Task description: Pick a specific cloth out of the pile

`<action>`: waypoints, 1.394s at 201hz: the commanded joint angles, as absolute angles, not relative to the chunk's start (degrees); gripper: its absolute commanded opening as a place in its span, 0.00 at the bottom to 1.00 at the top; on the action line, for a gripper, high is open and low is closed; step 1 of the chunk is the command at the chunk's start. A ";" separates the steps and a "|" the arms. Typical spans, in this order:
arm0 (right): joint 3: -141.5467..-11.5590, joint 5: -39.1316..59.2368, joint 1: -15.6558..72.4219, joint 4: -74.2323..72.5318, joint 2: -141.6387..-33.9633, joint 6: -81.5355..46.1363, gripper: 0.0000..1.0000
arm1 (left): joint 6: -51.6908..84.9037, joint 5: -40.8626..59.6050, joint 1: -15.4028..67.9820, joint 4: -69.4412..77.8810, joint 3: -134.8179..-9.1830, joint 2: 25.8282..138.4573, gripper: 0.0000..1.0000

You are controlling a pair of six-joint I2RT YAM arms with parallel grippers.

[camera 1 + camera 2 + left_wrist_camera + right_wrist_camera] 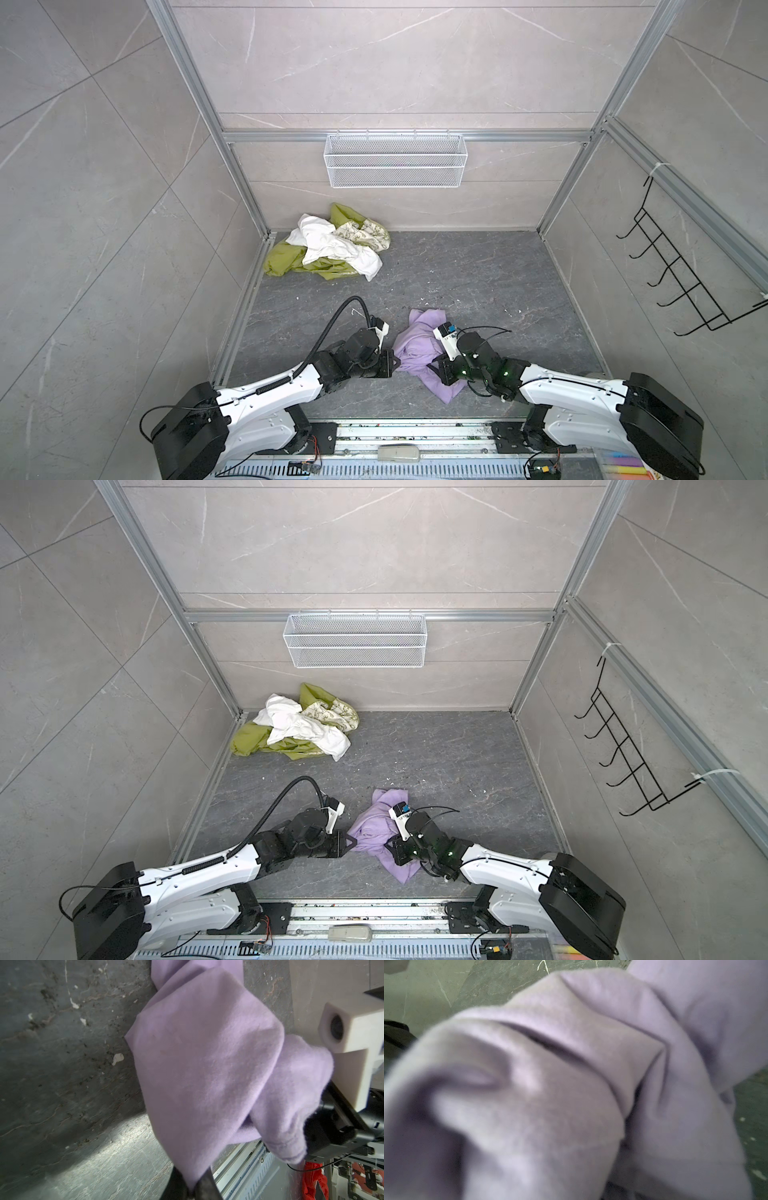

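It looked like a robotics lab's test booth, dressed up as a bathroom corner. Grey tile-look panels [395,62] sat in a bare aluminium frame [270,136] over a dark stone-look floor [478,270]. A wire basket [395,176] hung on the back wall, and a hook rack [681,258] was zip-tied to the side. The left arm [270,390] and right arm [573,386] stood on a slotted rail [415,432] beside loose wires and a small board [303,467]. A laundry pile [328,249] and a lilac cloth [415,349] lay on the floor.

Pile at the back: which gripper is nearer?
Left. The left gripper is in front of the pile; the right gripper is farther to the right, across the purple cloth.
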State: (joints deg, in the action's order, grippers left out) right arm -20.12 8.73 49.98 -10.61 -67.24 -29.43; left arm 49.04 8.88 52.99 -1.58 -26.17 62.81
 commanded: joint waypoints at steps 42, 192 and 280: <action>-17.41 4.51 49.22 -13.38 -71.64 -32.78 0.22 | 51.89 5.27 52.48 -5.88 -21.57 66.49 0.00; -22.89 2.55 49.23 6.13 -50.13 -30.27 0.71 | 46.32 -2.61 52.46 -21.85 -30.26 54.22 0.61; -33.67 -27.04 49.13 6.68 -49.00 -17.71 0.84 | 38.73 -32.28 51.86 -32.84 -39.82 52.43 1.00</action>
State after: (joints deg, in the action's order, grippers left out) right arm -31.79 -11.20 49.47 7.51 -47.27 -24.69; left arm 41.74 -15.90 52.36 -28.40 -36.88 51.37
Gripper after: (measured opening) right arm 0.828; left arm 0.994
